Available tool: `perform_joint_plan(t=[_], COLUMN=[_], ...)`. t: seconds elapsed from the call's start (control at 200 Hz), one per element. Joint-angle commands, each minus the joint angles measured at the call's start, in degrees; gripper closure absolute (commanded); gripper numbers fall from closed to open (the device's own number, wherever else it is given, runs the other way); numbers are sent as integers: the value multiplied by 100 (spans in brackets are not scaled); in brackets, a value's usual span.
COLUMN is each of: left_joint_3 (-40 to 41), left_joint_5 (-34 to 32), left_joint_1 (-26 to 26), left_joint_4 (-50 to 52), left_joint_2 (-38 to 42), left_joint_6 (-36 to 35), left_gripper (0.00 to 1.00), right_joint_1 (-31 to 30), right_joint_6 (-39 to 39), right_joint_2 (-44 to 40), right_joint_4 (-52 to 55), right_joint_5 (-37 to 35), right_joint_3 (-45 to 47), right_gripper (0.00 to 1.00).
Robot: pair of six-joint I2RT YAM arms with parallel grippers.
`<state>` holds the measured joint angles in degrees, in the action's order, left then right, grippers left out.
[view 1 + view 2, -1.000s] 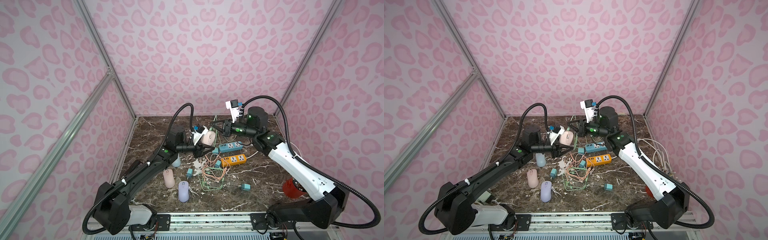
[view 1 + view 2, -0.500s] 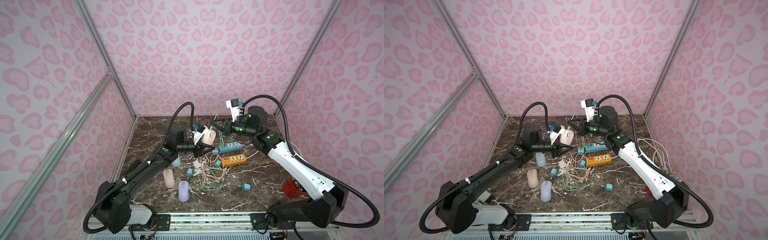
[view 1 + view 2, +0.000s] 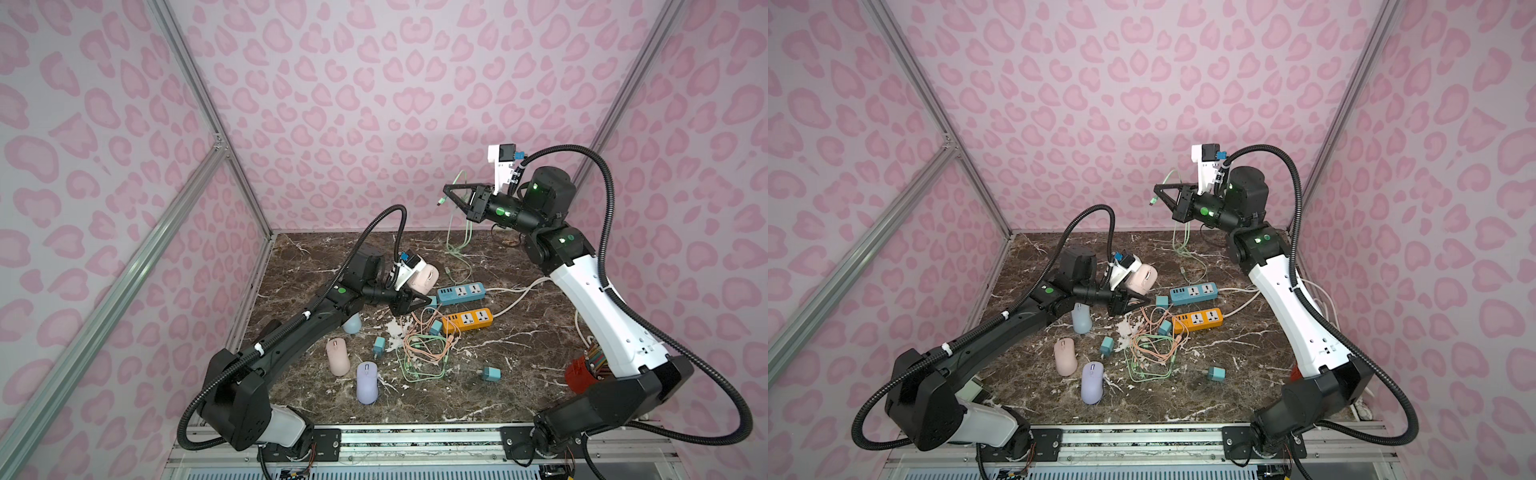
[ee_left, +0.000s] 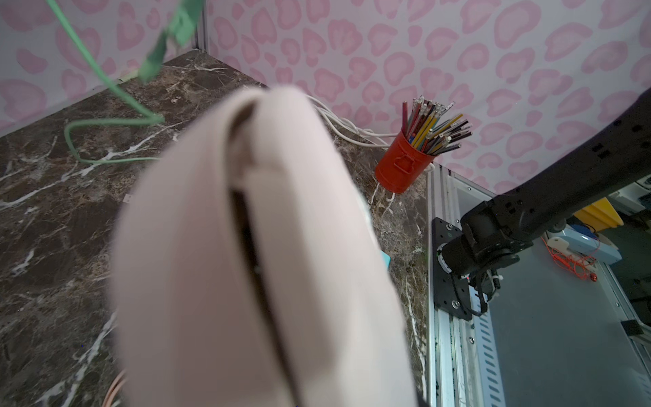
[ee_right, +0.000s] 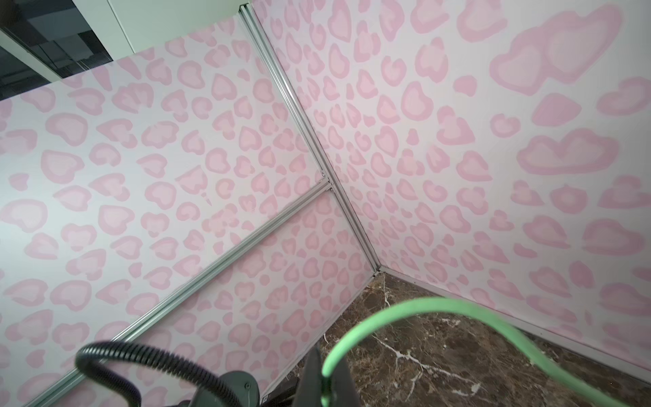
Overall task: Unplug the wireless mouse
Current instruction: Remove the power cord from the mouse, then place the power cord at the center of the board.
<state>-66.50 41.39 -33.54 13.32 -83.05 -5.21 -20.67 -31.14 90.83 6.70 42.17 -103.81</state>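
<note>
My left gripper (image 3: 420, 301) (image 3: 1141, 300) hovers over the marble table, shut on a pale pink wireless mouse (image 3: 425, 276) (image 3: 1144, 277). That mouse (image 4: 253, 246) fills the left wrist view and hides the jaws. My right gripper (image 3: 446, 189) (image 3: 1157, 189) is raised high near the back wall, shut on a green cable (image 3: 451, 232) (image 5: 422, 303). The cable's plug end (image 3: 440, 202) (image 4: 155, 60) dangles free in the air, apart from the mouse. The rest of the cable hangs down to the table.
A blue power strip (image 3: 461, 292) and an orange one (image 3: 467, 320) lie mid-table beside tangled cables (image 3: 419, 349). Three other mice rest at front left: pink (image 3: 337, 355), lilac (image 3: 367, 382), light blue (image 3: 352, 324). A red pencil cup (image 3: 582, 374) stands behind the right arm.
My right gripper has risen up and away from the mouse, carrying the green cable with it. The left gripper and mouse have barely moved.
</note>
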Motion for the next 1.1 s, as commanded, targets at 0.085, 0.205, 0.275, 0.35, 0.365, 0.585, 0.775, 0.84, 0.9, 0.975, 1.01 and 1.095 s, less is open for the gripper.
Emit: perform_joint_plan(t=[0.085,0.205,0.275,0.35,0.365,0.585,0.775,0.84,0.9,0.975,1.01,1.095], left_joint_3=[-39,129,332,505,521,607,608,594,586,592,587,590], left_joint_5=[-1300,-1506,-1305,-1337,-1361,-1546,-1416,-1391,-1409,-1482,-1539,-1624], left_joint_1=[247,717,873,902,903,933,989,1013,1024,1025,1025,1025], left_joint_4=[338,20,-335,-517,-522,-475,-585,-570,-565,-533,-507,-483], left_joint_2=[237,585,905,1200,1241,1562,1586,1548,1526,1487,1468,1424], left_joint_6=[40,428,486,430,409,308,444,486,513,528,533,548], left_gripper=[98,98,98,98,98,98,98,98,98,98,98,98], right_joint_1=[-207,-422,-475,-522,-540,-1004,-999,-983,-974,-987,-992,-970], right_joint_6=[-329,-234,-190,-262,-264,-239,-412,-370,-240,-65,-7,129], right_joint_2=[963,2117,2872,3388,3431,2648,2381,2387,2358,2257,2149,1785], right_joint_4=[-272,69,545,826,846,-313,-892,-855,-671,-483,-486,-495], right_joint_5=[273,611,741,828,834,359,-95,-91,-129,-150,-180,-359], right_joint_3=[-522,-1660,-2620,-3092,-3082,-296,1259,1416,1449,1546,1691,2152], right_gripper=[100,100,100,100,100,100,100,100,81,47,39,34])
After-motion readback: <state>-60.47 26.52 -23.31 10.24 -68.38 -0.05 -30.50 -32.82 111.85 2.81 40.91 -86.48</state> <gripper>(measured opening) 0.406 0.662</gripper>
